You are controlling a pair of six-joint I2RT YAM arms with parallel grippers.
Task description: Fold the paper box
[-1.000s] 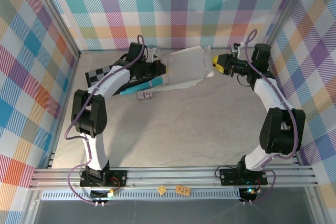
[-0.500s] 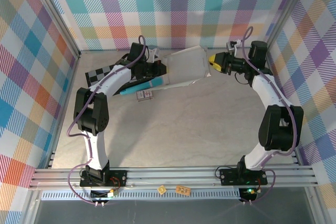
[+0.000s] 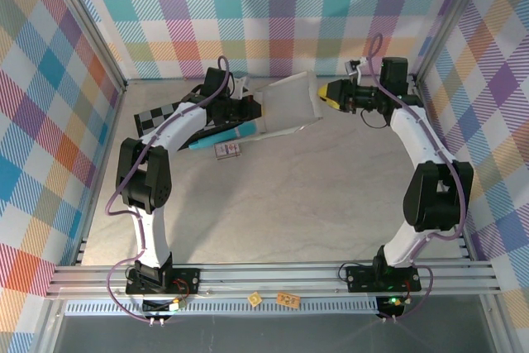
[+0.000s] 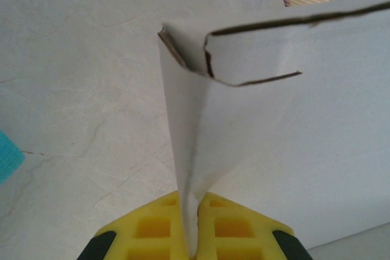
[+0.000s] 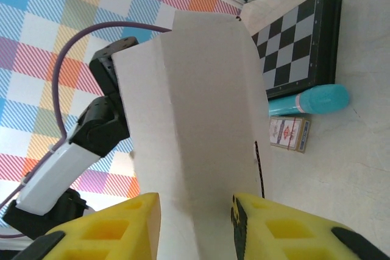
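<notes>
Box (image 3: 285, 105): aloft, long axis left–right; left fingers (image 4: 152, 229) pinch its left end; right fingers (image 5: 109, 229) half-spread astride right end, grip unclear.

pale, marbled beige table (image 3: 289, 196), most of its top bare. 3 things lie on it, all twd the far-left corner. black-and-grey checkerboard w/ a black rim (image 3: 157, 116) lies flat nearest that corner. teal plastic cylinder (image 3: 219, 135) lies on its side along the board's near edge, right beside it; can't tell if touching. small printed card (image 3: 226, 150) lies flat just on the near side of the cylinder, a thin gap btwn them in the right wrist view.
</notes>
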